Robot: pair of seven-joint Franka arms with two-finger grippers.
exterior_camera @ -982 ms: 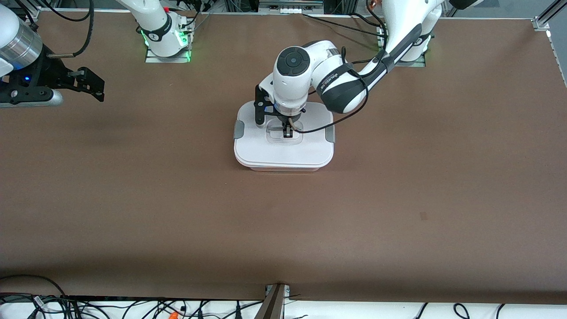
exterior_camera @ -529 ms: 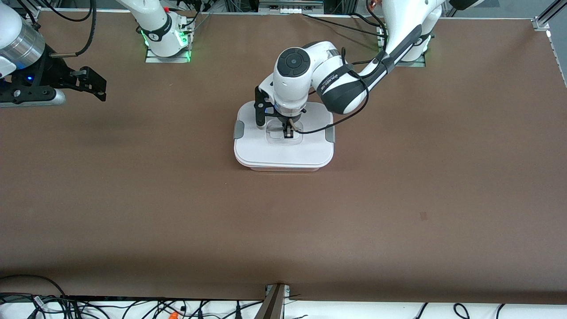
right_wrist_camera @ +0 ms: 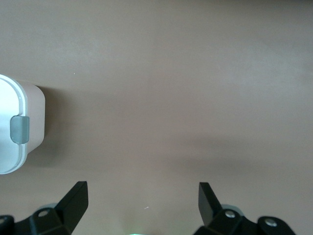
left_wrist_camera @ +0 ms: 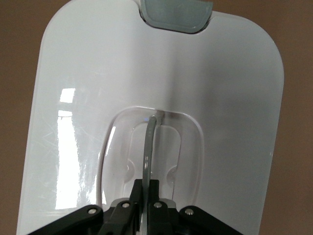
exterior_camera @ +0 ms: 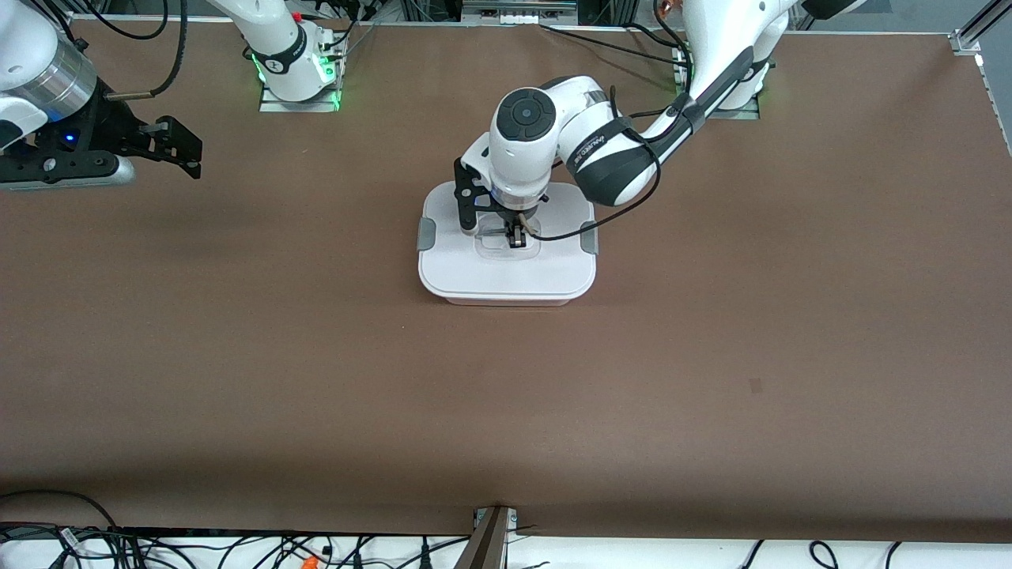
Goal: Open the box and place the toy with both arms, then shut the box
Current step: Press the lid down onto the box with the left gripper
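- You have the box (exterior_camera: 506, 273) sitting on the brown table (exterior_camera: 711, 356), roughly midway between the two arms' ends and nearer the bases than the front camera.
- Its shape is a rounded rectangle: a smooth, glossy white lid (left_wrist_camera: 98, 73) over a paler, translucent base (right_wrist_camera: 35, 117) that shows only as a thin band under the lid's edge.
- Two matte grey clips (exterior_camera: 426, 234) sit on the lid's short sides, one toward each arm's end of the table; the left wrist view shows one as a dull grey tab (left_wrist_camera: 176, 14) with rounded corners.
- In the lid's middle is a clear, oval recess (left_wrist_camera: 152, 156) with a thin, translucent handle strap (left_wrist_camera: 148, 147) standing on edge across it.
- Your left gripper (exterior_camera: 515, 235) is down in that recess, its black fingers (left_wrist_camera: 155, 196) pinched together on the handle strap.
- Your right gripper (exterior_camera: 178, 146) hangs over bare table toward the right arm's end, well apart from the box, with its black fingers (right_wrist_camera: 74, 200) spread wide and nothing between them; that arm waits.
- The table surface is flat, matte and uniform brown, like board or paper, with soft shadows.
- The toy is not visible to you in any view; the lid is on the box.
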